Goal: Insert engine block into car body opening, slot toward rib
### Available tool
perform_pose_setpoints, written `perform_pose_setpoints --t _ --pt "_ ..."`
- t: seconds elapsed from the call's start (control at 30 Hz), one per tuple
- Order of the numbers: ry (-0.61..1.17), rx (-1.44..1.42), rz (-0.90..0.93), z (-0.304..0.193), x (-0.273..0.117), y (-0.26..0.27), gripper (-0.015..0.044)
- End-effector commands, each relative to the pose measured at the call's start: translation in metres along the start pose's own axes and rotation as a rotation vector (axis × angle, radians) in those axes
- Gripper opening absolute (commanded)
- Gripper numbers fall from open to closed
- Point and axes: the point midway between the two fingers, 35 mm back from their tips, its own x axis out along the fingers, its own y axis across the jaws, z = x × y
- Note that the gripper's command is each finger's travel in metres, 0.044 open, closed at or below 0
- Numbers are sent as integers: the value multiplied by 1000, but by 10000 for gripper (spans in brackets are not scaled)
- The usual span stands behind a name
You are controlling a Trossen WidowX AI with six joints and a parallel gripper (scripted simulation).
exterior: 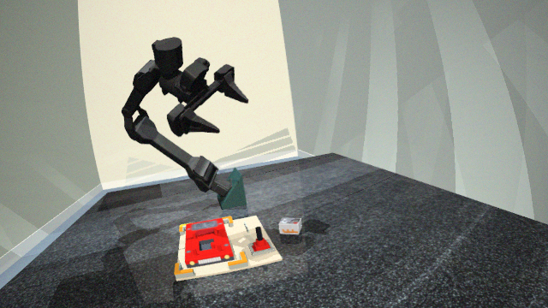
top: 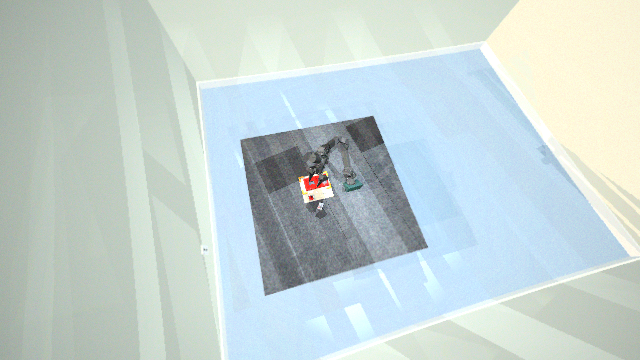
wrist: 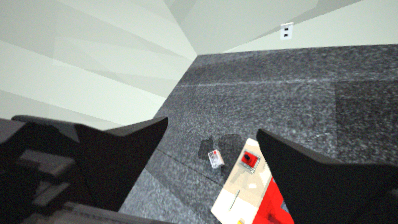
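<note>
A small white block with orange marks [top: 320, 206] [exterior: 290, 227] [wrist: 216, 159], apparently the engine block, stands on the dark mat just off the board's edge. The red car body [top: 308, 187] [exterior: 193, 248] [wrist: 270, 202] lies on the cream board, its square opening [exterior: 206, 245] showing grey inside. The rib cannot be made out. My gripper [top: 314, 183] [exterior: 233, 116] [wrist: 212, 126] is wide open and empty, high above the board and touching nothing. In the wrist view its right finger hides part of the car body.
The cream board [top: 322, 195] [exterior: 240, 228] [wrist: 256, 177] has orange corner pieces [exterior: 184, 271] around the car body. A red part with a black upright post [exterior: 260, 245] [wrist: 250, 160] stands on it, on the block's side. The arm's teal base [top: 353, 185] [exterior: 233, 194] is beyond the board.
</note>
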Motion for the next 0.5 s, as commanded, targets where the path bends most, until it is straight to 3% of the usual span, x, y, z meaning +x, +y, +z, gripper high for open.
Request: perform_pose_setpoints --t 0.0,0.47 --pt "99 -48 -31 -11 23 8 440" --pt "468 -279 -159 -63 92 24 440"
